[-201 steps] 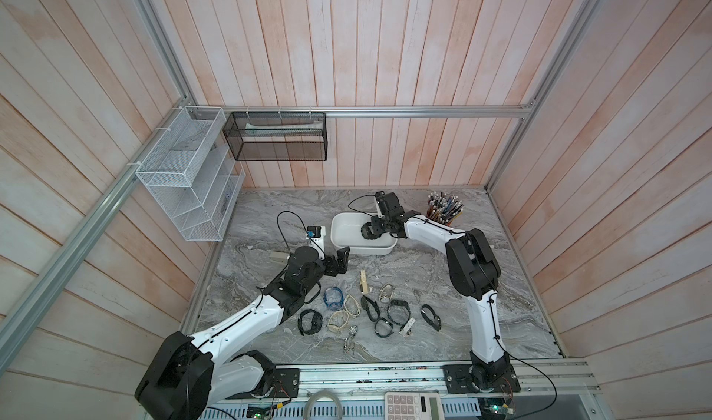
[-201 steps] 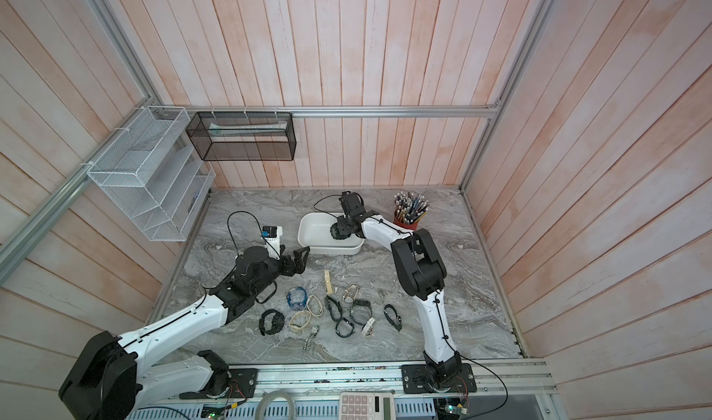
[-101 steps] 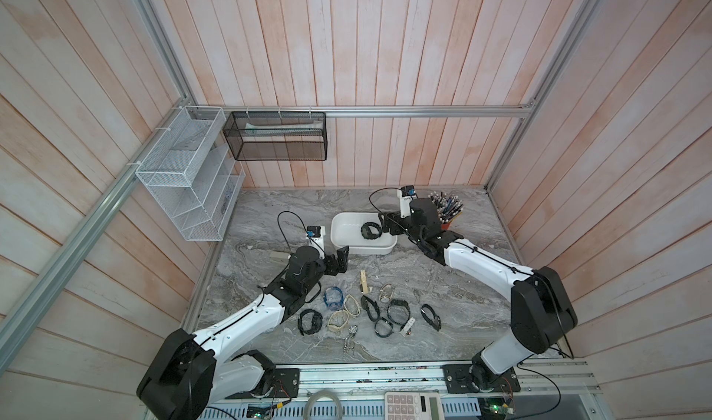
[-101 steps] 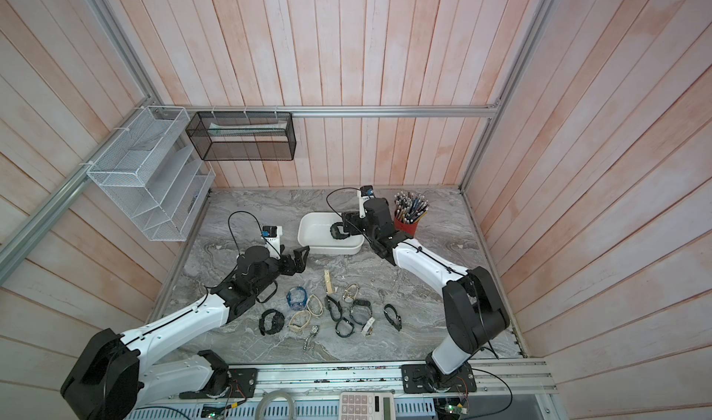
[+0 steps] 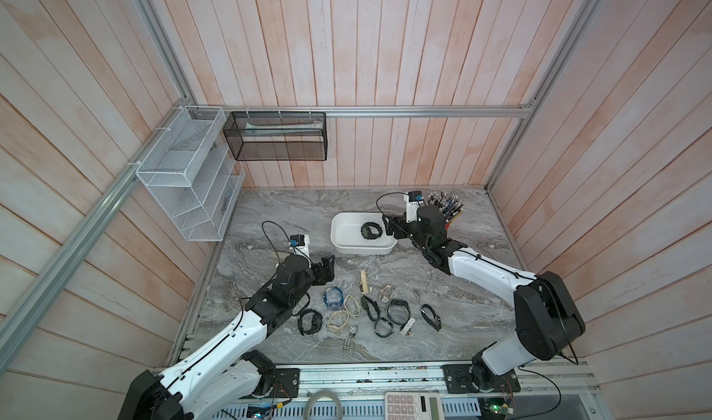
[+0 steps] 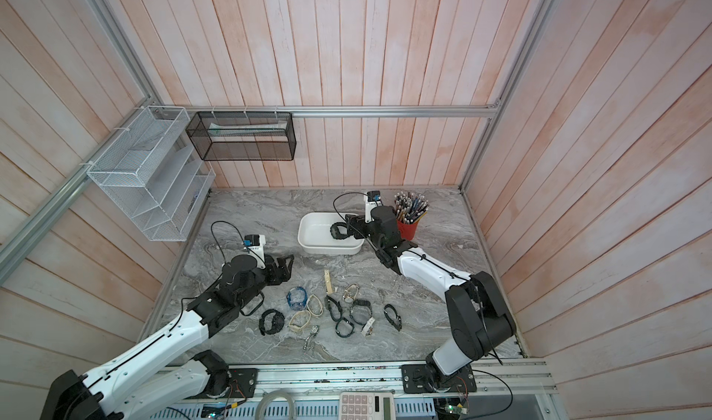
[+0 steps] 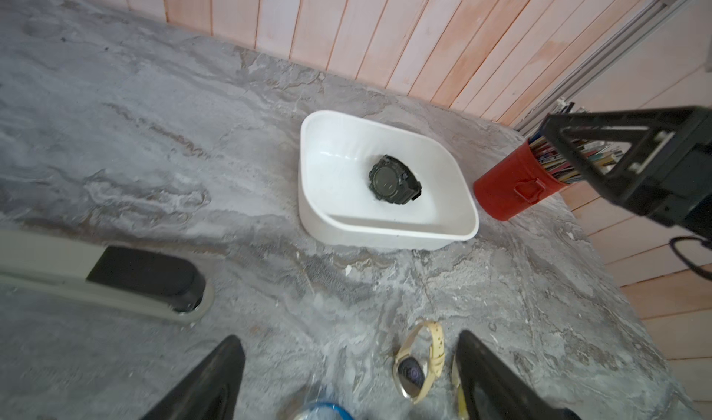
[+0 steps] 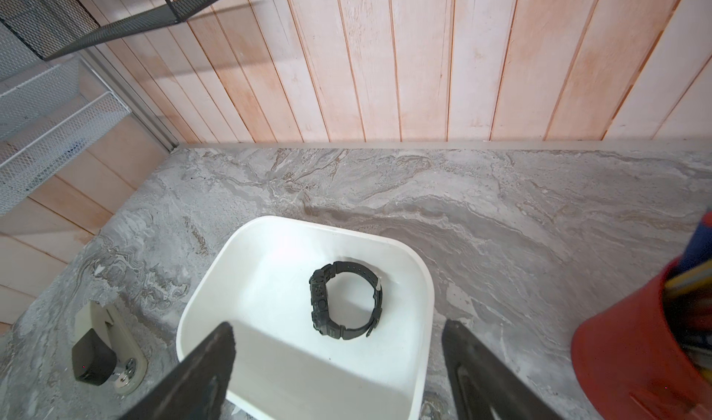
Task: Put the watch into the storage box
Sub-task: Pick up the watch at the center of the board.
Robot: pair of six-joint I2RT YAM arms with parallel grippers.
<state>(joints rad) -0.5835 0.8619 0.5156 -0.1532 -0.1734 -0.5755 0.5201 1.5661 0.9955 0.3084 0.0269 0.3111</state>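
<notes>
The left gripper (image 5: 326, 268) hovers over the marble table (image 5: 269, 214), jaws spread wide and empty, beside a scatter of loose watches (image 5: 368, 308). Farther right, a black watch (image 5: 371, 230) lies on its side inside the white storage box (image 5: 362, 249). The right gripper (image 5: 387, 225), jaws parted and holding nothing, hangs over the box's right end, near a red pencil cup (image 6: 407, 229).

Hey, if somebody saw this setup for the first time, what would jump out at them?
A lone black watch lying in the white storage box toward the back of the table, with the right gripper open over one end of it. Then the scattered watches along the front, and the red cup of pencils beside the box.
</notes>
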